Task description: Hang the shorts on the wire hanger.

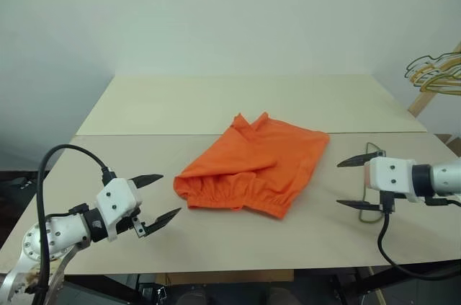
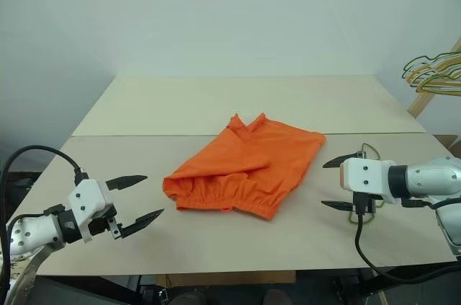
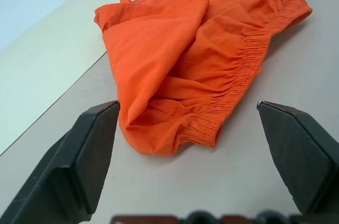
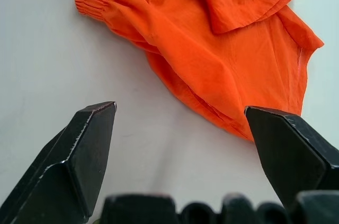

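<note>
The orange shorts (image 1: 256, 164) lie crumpled flat on the middle of the front table, elastic waistband toward me. My left gripper (image 1: 171, 194) hovers open just left of the waistband corner, apart from the cloth, nothing between its fingers. My right gripper (image 1: 338, 184) stands open to the right of the shorts, also empty. The wire hanger (image 1: 373, 146) lies on the table beneath and behind the right gripper, mostly hidden by it. The left wrist view shows the shorts (image 3: 201, 49) ahead of the left fingers, and the right wrist view shows the shorts (image 4: 222, 38) ahead of the right fingers.
A bunch of yellowish and dark wire hangers (image 1: 436, 74) hangs on a wooden stand at the far right. A second pale table (image 1: 238, 103) adjoins the front table (image 1: 238, 240) at the back. A plain wall stands behind.
</note>
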Action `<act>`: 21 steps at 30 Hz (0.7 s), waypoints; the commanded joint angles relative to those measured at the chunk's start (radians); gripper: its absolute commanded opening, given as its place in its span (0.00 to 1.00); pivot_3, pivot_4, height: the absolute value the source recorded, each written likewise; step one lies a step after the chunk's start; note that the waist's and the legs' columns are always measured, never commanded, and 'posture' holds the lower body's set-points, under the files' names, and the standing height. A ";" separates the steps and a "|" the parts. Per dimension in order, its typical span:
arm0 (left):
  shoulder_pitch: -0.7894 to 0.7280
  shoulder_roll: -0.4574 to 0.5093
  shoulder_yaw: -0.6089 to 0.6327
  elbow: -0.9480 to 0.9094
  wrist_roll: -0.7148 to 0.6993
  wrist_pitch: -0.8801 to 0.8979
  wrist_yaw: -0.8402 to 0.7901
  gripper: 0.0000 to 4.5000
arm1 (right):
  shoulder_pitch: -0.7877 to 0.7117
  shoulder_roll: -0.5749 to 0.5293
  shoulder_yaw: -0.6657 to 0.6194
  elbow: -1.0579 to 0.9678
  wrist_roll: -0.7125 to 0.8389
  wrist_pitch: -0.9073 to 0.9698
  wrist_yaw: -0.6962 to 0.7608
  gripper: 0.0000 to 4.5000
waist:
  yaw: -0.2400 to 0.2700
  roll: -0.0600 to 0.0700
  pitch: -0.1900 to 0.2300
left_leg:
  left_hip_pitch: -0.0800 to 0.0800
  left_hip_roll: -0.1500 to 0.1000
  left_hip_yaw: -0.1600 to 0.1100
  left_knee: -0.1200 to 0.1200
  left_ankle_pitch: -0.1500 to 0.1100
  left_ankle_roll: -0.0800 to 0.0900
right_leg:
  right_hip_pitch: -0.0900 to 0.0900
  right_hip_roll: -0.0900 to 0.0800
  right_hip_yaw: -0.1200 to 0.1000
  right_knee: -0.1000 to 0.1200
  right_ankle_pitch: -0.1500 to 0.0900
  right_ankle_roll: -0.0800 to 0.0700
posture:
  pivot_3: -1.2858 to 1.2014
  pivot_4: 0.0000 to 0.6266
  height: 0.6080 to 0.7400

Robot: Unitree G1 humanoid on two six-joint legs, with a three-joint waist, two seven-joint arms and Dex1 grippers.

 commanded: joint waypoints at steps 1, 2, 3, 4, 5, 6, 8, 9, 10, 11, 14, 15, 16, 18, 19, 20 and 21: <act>-0.009 0.007 0.030 -0.031 -0.013 0.005 0.012 1.00 | -0.013 -0.004 -0.013 -0.015 0.001 -0.005 -0.009 0.99 | 0.000 0.000 0.000 | 0.000 0.000 0.000 0.000 0.000 0.000 | 0.000 0.000 0.000 0.000 0.000 0.000 | 0.57 0.00 1.00; -0.012 0.002 0.030 -0.035 -0.015 0.013 0.024 1.00 | -0.015 -0.004 -0.011 -0.016 0.001 -0.004 -0.009 0.99 | 0.000 0.000 0.000 | 0.000 0.000 0.000 0.000 0.000 0.000 | 0.000 0.000 0.000 0.000 0.000 0.000 | 0.57 0.00 1.00; -0.014 -0.001 0.030 -0.037 -0.017 0.019 0.032 1.00 | -0.016 -0.004 -0.010 -0.016 0.001 -0.003 -0.009 0.99 | 0.001 0.000 0.000 | 0.000 0.000 0.000 0.000 0.000 0.000 | 0.000 0.000 0.000 0.000 0.000 0.000 | 0.57 0.00 1.00; -0.017 -0.002 0.029 -0.040 -0.014 0.025 0.042 1.00 | -0.017 -0.003 -0.009 -0.016 0.001 -0.003 -0.008 0.99 | 0.001 0.000 0.000 | 0.000 0.000 0.000 0.000 0.000 0.000 | 0.000 0.000 0.000 0.000 0.000 0.000 | 0.57 0.00 1.00; -0.018 0.000 0.029 -0.043 -0.016 0.034 0.047 1.00 | -0.019 -0.003 -0.007 -0.016 0.001 -0.002 -0.008 0.99 | 0.001 0.000 0.000 | 0.000 0.000 0.000 0.000 0.000 0.000 | 0.000 0.000 0.000 0.000 0.000 0.000 | 0.57 0.00 1.00; -0.017 0.003 0.029 -0.044 -0.016 0.042 0.051 1.00 | -0.020 -0.003 -0.005 -0.016 0.001 -0.001 -0.008 0.99 | 0.001 0.000 0.000 | 0.000 0.000 0.000 0.000 0.000 0.000 | 0.000 0.000 0.000 0.000 0.000 0.000 | 0.57 0.00 1.00; -0.022 0.004 0.032 -0.045 -0.021 0.095 0.079 1.00 | -0.024 -0.003 -0.001 -0.014 0.000 -0.002 -0.008 0.99 | 0.002 0.000 0.000 | 0.000 0.000 0.000 0.000 0.000 0.000 | 0.000 0.000 0.000 0.000 0.000 0.000 | 0.57 0.00 1.00; -0.028 0.002 0.036 -0.036 -0.026 0.116 0.091 1.00 | -0.025 -0.003 0.001 -0.013 -0.001 -0.002 -0.007 0.99 | 0.002 0.000 0.000 | 0.000 0.000 0.000 0.000 0.000 0.000 | 0.000 0.000 0.000 0.000 0.000 0.000 | 0.57 0.00 1.00; -0.035 0.002 0.038 -0.026 -0.026 0.136 0.102 1.00 | -0.027 -0.004 0.003 -0.012 -0.001 -0.002 -0.007 0.99 | 0.002 0.000 0.000 | 0.000 0.000 0.000 0.000 0.000 0.000 | 0.000 0.000 0.000 0.000 0.000 0.000 | 0.57 0.00 1.00; -0.042 0.003 0.038 -0.015 -0.017 0.151 0.113 1.00 | -0.030 -0.004 0.004 -0.013 0.000 -0.001 -0.006 0.99 | 0.002 0.000 0.000 | 0.000 0.000 0.000 0.000 0.000 0.000 | 0.000 0.000 0.000 0.000 0.000 0.000 | 0.57 0.00 1.00; -0.040 0.037 0.037 0.044 0.083 0.077 0.117 1.00 | -0.075 -0.030 0.034 -0.038 -0.001 0.086 0.004 0.99 | 0.001 0.000 0.000 | 0.000 0.000 0.000 0.000 0.000 0.000 | 0.000 0.000 0.000 0.000 0.000 0.001 | 0.57 0.00 1.00; -0.040 0.048 0.045 0.060 0.095 0.066 0.112 1.00 | -0.098 -0.035 0.041 -0.052 0.010 0.137 0.002 0.99 | -0.002 0.000 0.000 | 0.000 0.000 0.000 0.000 0.000 0.000 | 0.000 0.000 0.000 0.000 0.000 0.000 | 0.56 0.00 1.00; -0.037 0.059 0.058 0.077 0.095 0.057 0.098 1.00 | -0.120 -0.033 0.044 -0.067 0.022 0.170 0.001 0.99 | -0.003 0.000 0.000 | 0.000 0.000 0.000 0.000 0.000 0.000 | -0.001 0.000 0.000 0.000 0.000 0.000 | 0.56 0.00 1.00; -0.025 0.078 0.077 0.102 0.081 0.045 0.062 1.00 | -0.150 -0.017 0.045 -0.108 0.051 0.228 -0.010 0.99 | -0.004 0.000 0.000 | 0.000 0.000 0.000 0.000 0.000 0.000 | -0.001 0.000 0.000 0.000 -0.001 -0.001 | 0.56 0.00 1.00; -0.021 0.083 0.081 0.109 0.077 0.040 0.049 1.00 | -0.157 -0.013 0.046 -0.123 0.056 0.252 -0.013 0.99 | -0.003 0.000 0.000 | -0.001 0.001 0.000 0.000 0.000 0.000 | -0.002 0.000 -0.001 0.000 -0.001 -0.002 | 0.56 0.00 1.00; -0.015 0.090 0.085 0.118 0.070 0.040 0.032 1.00 | -0.165 -0.003 0.048 -0.153 0.075 0.285 -0.021 0.99 | -0.003 0.000 0.000 | -0.001 0.001 0.000 -0.001 0.000 -0.001 | -0.003 0.000 -0.001 0.000 -0.001 -0.002 | 0.55 0.00 1.00; -0.009 0.100 0.087 0.134 0.070 0.031 0.011 1.00 | -0.177 0.015 0.061 -0.195 0.093 0.323 -0.036 0.99 | -0.003 0.000 0.000 | -0.002 0.001 0.000 -0.001 0.000 -0.001 | -0.003 -0.001 -0.001 0.000 -0.001 -0.002 | 0.55 0.00 1.00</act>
